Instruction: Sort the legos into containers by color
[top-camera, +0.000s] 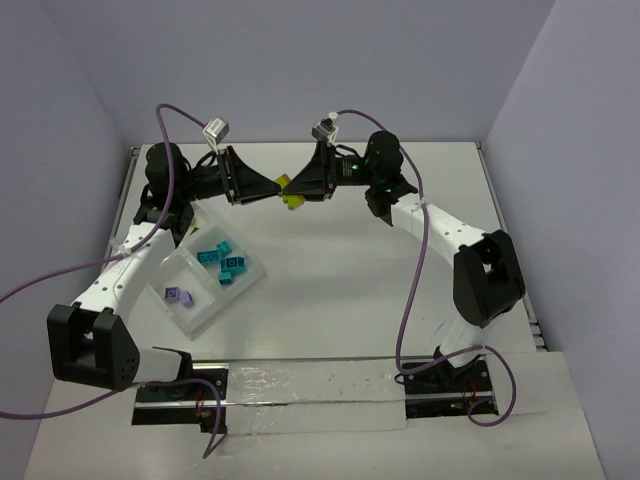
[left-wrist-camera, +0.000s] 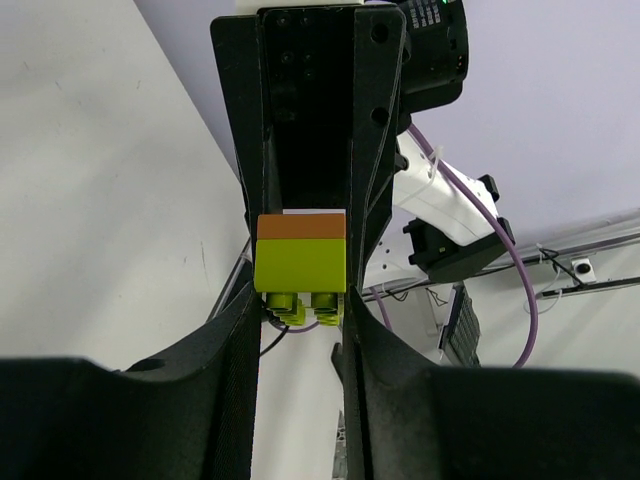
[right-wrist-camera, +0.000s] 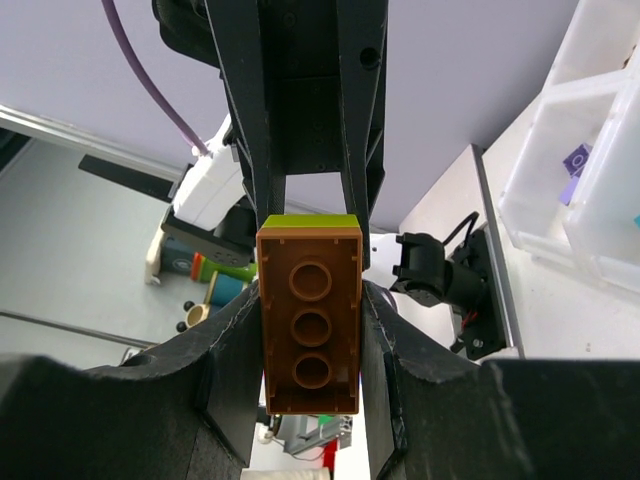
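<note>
Gripping lime brick (left-wrist-camera: 300, 262), left claw (left-wrist-camera: 302, 302), studded orange brick (right-wrist-camera: 310, 345), right claw (right-wrist-camera: 310, 295)

An orange-and-lime-green stack (top-camera: 289, 190) (left-wrist-camera: 300, 265) (right-wrist-camera: 310, 335) of two plastic bricks hangs pinched between the left gripper (top-camera: 280, 188) (left-wrist-camera: 300, 310) and the right gripper (top-camera: 293, 190) (right-wrist-camera: 310, 300). Teal bricks (top-camera: 222, 258) and a purple brick (top-camera: 178, 295) lie in separate compartments of the clear tray (top-camera: 205, 312), down-left of the left gripper.

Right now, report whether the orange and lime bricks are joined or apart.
Joined: orange brick sits flush on lime brick, no gap; left tool and right tool each grip one end.
</note>
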